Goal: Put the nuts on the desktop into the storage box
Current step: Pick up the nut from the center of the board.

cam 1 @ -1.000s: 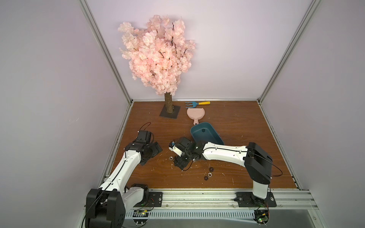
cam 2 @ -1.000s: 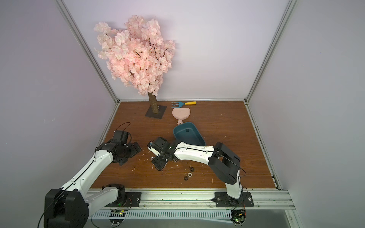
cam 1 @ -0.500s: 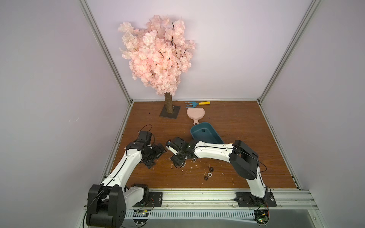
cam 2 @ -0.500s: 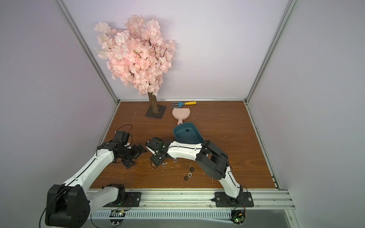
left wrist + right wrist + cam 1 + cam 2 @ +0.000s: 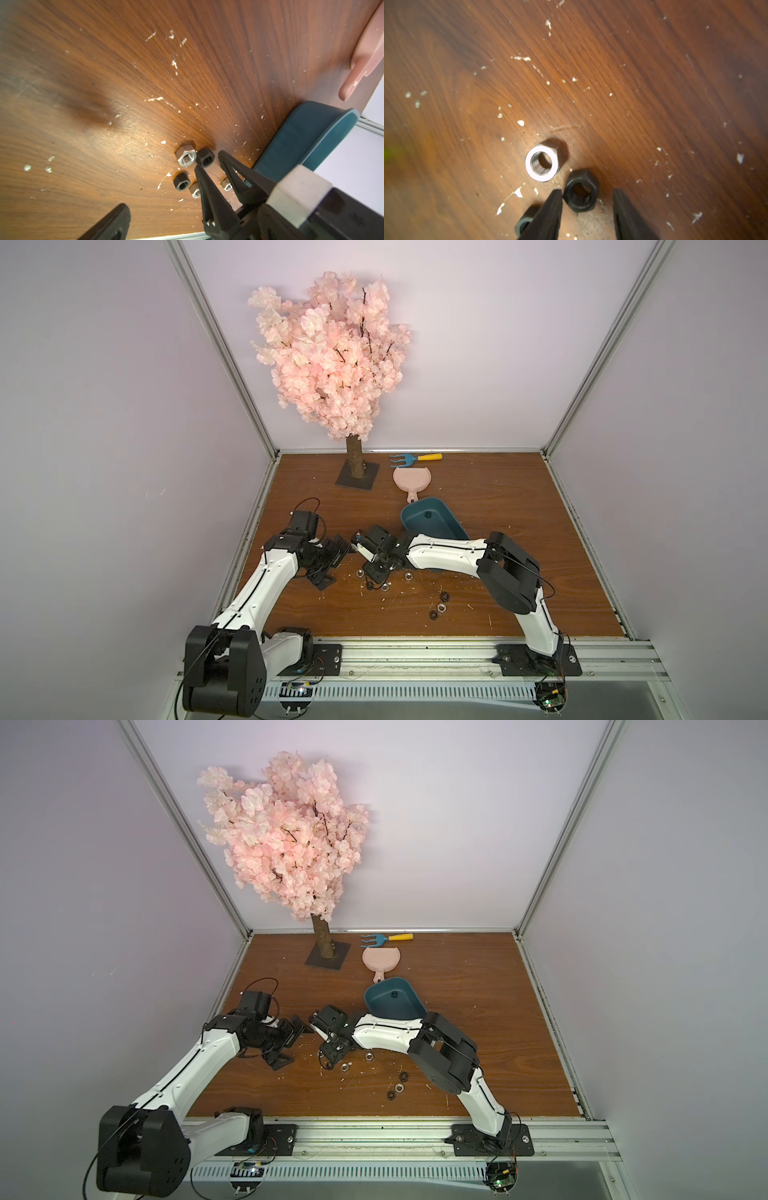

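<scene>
Several black and silver nuts lie on the brown desktop [image 5: 478, 497], in a near group [image 5: 385, 587] and a group further right [image 5: 441, 607]. One black nut [image 5: 427, 514] lies in the teal storage box [image 5: 446, 522]. My right gripper [image 5: 587, 190] points down with its jaws straddling a black nut [image 5: 581, 193]. One finger touches the nut and a gap shows at the other. A silver nut [image 5: 542, 163] sits just beside it. My left gripper [image 5: 338, 562] hovers wide open to the left of the right gripper [image 5: 374, 572], holding nothing.
A pink blossom tree [image 5: 332, 352] on a dark square base [image 5: 358, 481] stands at the back. A pink dustpan [image 5: 412, 481] and a blue rake with a yellow handle [image 5: 413, 459] lie behind the box. White flecks dot the board. Metal rails edge the board.
The right arm has swung left and its jaws have narrowed around the black nut. The left gripper has shifted slightly toward the right gripper and stays wide open.
</scene>
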You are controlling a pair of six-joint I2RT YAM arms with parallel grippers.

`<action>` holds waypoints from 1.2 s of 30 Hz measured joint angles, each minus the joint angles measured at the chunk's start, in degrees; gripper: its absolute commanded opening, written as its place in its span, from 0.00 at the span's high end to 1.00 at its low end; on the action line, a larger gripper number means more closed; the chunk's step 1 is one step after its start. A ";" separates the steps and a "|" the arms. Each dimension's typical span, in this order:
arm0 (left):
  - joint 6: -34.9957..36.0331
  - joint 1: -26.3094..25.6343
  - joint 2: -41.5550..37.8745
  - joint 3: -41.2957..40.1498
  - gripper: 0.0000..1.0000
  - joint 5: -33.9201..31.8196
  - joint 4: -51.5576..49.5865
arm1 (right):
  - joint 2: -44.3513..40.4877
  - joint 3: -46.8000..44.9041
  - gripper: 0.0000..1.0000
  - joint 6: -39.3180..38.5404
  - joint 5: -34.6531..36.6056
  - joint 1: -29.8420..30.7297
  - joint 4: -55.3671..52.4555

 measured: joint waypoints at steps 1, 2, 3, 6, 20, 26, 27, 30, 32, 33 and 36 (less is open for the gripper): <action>0.00 0.00 0.28 0.00 0.00 -0.02 0.00 | 0.17 0.00 0.57 0.00 -0.02 0.00 0.00; 0.02 0.00 0.55 0.00 0.00 -0.02 0.00 | 0.37 0.00 0.59 -0.02 -0.09 0.00 0.07; 0.02 0.00 0.76 0.00 0.00 -0.09 -0.04 | 0.48 0.00 0.62 -0.07 -0.09 0.00 0.15; 0.04 0.17 1.03 0.00 0.00 -0.61 -0.09 | 0.55 0.02 0.65 -0.15 -0.20 0.00 0.48; 3.85 9.35 0.68 -2.47 0.00 -3.23 -0.09 | 0.52 -0.13 0.77 -1.03 0.02 0.00 1.64; 6.86 9.40 0.17 -2.49 0.00 -5.40 -0.09 | -0.68 -0.22 0.77 -1.01 -0.37 -0.72 0.68; 7.58 9.40 -0.07 -2.49 0.00 -5.70 -0.11 | -1.16 -0.24 0.77 -1.03 -0.72 -0.87 0.57; 9.97 9.40 -1.64 -2.47 0.00 -6.86 -0.11 | -3.41 -0.35 0.77 -1.01 -1.60 -1.92 -0.07; 11.74 9.40 -3.19 -2.25 0.00 -7.65 -0.17 | -5.49 -0.48 0.78 -1.01 -2.43 -3.06 -0.57; 12.39 9.40 -3.89 -2.12 0.00 -7.93 -0.15 | -6.36 -0.55 0.78 -1.01 -2.84 -3.61 -0.63; 14.53 9.38 -6.62 -1.62 0.00 -8.81 -0.13 | -9.38 -1.07 0.78 -1.01 -3.67 -5.62 -0.83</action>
